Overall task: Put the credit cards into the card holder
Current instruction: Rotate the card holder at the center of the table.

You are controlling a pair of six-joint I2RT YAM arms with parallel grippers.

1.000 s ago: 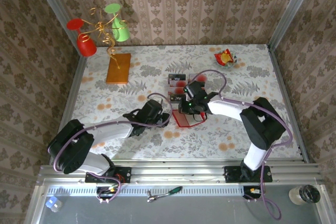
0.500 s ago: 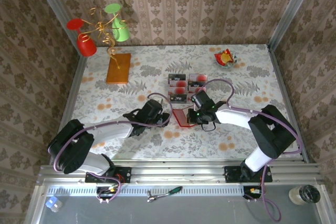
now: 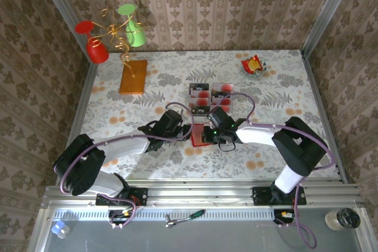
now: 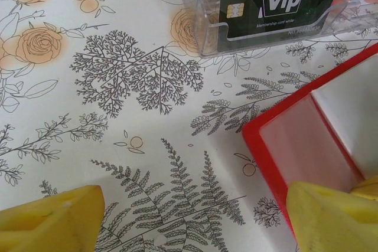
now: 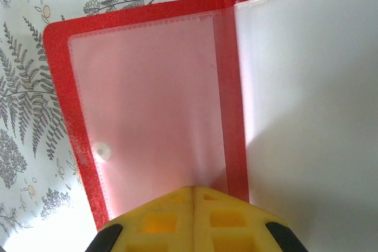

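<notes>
We read this as robot test cell dressed like home, not real room. Wallpaper panels sit between bare aluminium posts. Floral cloth covers desk. Left arm and right arm bolted to slotted rail at near edge. Wrench on near ledge; wire ornament far left.

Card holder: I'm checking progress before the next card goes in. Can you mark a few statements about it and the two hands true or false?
1. The card holder lies opened flat. True.
2. The right hand is spread wide. False: its fingers are shut together, above the holder's fold.
3. The left hand is open. True.
4. A dark card is tucked in the card holder. False: no card shows in its pockets; the cards sit in a clear stand.
</notes>
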